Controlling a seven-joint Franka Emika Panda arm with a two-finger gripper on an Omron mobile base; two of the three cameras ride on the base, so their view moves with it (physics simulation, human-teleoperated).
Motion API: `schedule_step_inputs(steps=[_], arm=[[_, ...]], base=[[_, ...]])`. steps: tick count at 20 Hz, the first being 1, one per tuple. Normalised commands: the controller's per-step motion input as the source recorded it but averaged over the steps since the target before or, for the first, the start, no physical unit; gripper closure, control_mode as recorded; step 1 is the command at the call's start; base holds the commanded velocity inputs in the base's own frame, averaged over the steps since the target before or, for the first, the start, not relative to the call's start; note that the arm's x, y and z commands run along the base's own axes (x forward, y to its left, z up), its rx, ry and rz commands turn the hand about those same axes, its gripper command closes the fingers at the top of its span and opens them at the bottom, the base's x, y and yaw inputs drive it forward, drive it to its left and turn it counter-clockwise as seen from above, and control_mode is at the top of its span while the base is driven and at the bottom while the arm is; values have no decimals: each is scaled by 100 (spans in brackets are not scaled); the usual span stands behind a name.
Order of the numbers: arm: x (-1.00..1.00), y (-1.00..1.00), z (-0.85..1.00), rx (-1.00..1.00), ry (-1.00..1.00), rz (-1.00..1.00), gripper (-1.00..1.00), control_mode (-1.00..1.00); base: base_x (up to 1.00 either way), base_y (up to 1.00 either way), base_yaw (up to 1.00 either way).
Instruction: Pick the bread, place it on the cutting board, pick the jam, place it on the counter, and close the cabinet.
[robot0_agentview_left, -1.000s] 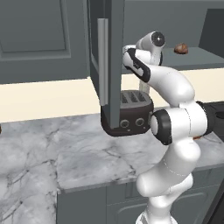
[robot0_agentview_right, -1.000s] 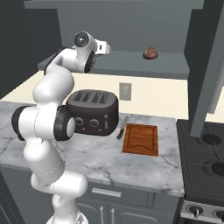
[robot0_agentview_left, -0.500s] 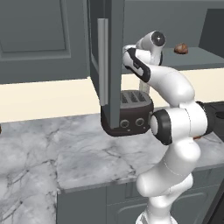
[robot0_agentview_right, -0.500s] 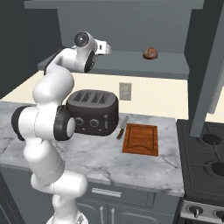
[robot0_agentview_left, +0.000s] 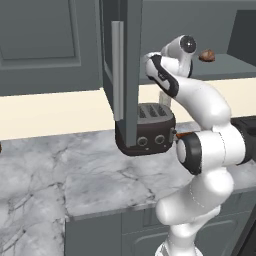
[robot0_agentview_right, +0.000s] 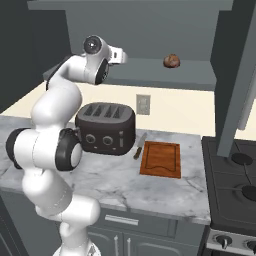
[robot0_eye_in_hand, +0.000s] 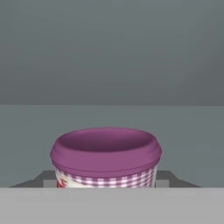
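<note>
- The jam (robot0_eye_in_hand: 105, 156) is cut off low in the hand view, so you only get the purple lid and a strip of checked band.
- Can't tell how the gripper's jaws stand; the tips don't really show there.
- In the left base view the open cabinet door (robot0_agentview_left: 122, 75) covers the left part of the toaster (robot0_agentview_left: 150, 131).
- The cutting board (robot0_agentview_left: 183, 135) there is just a sliver peeking past the arm.
- The bread (robot0_agentview_right: 172, 61) is too small to make out any detail.
</note>
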Motion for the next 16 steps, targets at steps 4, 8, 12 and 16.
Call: schedule_step_inputs(steps=[4,8,12,16], arm=[[-47,-24,0,2,0,0,100,-100],[-49,-23,0,2,0,0,100,-100],[-51,-22,0,2,0,0,100,-100],[-47,-15,0,0,0,0,100,-100]], base=[[0,0,0],[0,0,0],[0,0,0],[0,0,0]])
